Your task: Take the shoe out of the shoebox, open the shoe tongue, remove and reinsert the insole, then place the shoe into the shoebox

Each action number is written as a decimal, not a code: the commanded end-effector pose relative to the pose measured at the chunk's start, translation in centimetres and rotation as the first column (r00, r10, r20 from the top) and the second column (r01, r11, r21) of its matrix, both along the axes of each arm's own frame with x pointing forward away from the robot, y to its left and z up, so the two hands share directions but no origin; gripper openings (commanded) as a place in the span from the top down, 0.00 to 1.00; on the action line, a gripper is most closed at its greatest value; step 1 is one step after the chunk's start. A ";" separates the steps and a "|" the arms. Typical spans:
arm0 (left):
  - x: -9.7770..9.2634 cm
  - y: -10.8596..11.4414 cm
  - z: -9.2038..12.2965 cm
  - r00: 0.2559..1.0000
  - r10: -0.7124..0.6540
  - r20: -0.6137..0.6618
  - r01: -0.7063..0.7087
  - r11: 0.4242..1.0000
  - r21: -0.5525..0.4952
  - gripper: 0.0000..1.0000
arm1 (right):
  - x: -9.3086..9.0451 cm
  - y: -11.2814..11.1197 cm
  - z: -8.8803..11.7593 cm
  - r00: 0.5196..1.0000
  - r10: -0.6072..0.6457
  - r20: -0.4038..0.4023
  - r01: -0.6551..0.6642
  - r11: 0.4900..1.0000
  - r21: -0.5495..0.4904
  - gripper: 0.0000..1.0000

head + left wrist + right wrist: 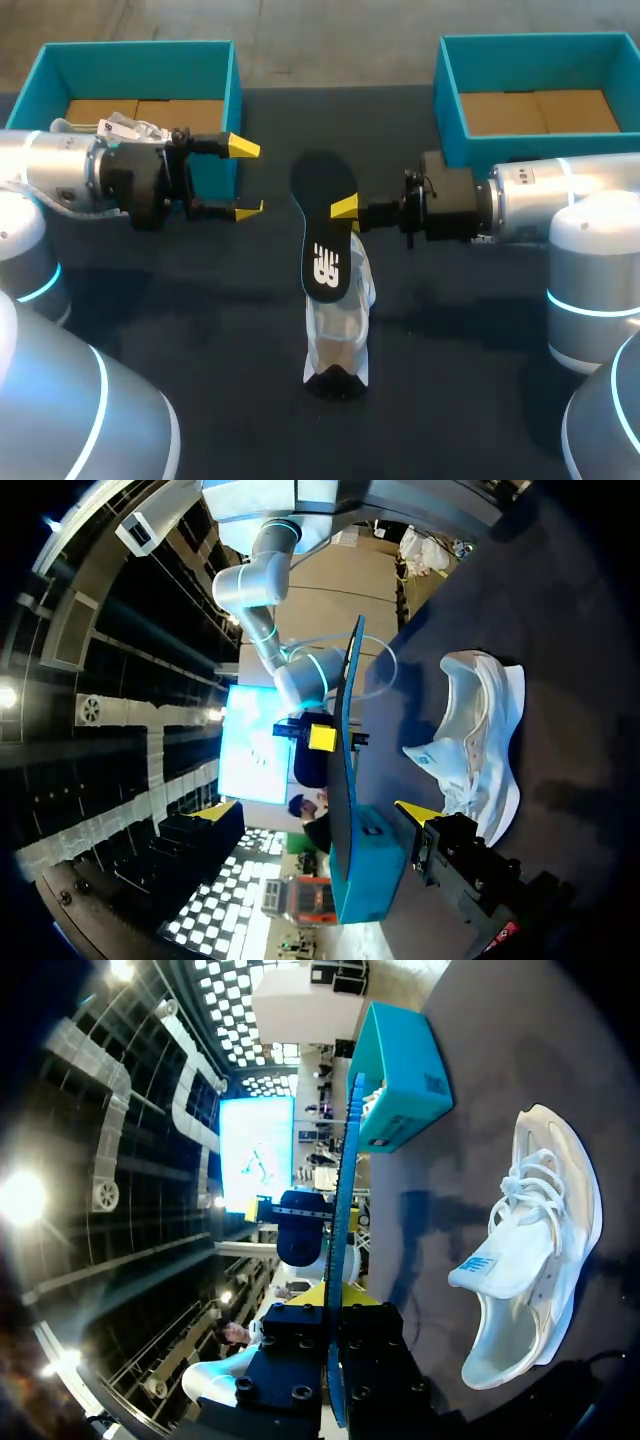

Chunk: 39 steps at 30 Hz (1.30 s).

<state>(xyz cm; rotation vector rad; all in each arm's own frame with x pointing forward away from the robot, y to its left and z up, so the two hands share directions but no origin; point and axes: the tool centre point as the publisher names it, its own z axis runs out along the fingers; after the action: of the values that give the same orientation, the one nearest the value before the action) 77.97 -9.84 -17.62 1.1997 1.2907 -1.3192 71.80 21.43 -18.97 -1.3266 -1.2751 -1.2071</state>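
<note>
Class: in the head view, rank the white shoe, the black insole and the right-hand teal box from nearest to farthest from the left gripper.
1. Black insole, just beyond the open left gripper, held by the right gripper.
2. White shoe, mid-table, on the robot's side of the insole.
3. Right-hand teal box, at the far right corner.

Table (200, 380): dark, matte surface.
- One white shoe (340, 330) near the middle, lying lengthwise, its dark end toward the near edge.
- One open teal shoebox (140, 45) beyond the shoe and to its left, well apart.
- A second open teal shoebox (540, 38) beyond the shoe and to its right, well apart.
</note>
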 end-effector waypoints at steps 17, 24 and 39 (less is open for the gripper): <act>-1.3 -2.5 -1.5 0.996 0.094 0.010 -0.093 0.995 -0.034 0.00 | 0.0 0.1 0.1 1.000 0.000 -0.001 0.000 1.000 -0.004 1.00; -1.1 -3.5 -1.8 0.994 0.106 -0.008 -0.106 0.994 -0.033 0.00 | 0.0 0.1 0.1 1.000 0.000 -0.001 0.000 1.000 -0.004 1.00; -0.4 -5.9 -2.5 0.993 0.116 -0.010 -0.116 0.993 -0.033 0.05 | 0.0 0.1 0.1 1.000 0.000 -0.001 0.000 1.000 -0.004 1.00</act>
<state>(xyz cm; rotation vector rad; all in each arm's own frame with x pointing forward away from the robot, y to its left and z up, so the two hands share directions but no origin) 77.38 -15.14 -20.06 1.0824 1.3195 -1.2607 71.80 21.43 -18.97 -1.3266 -1.2751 -1.2072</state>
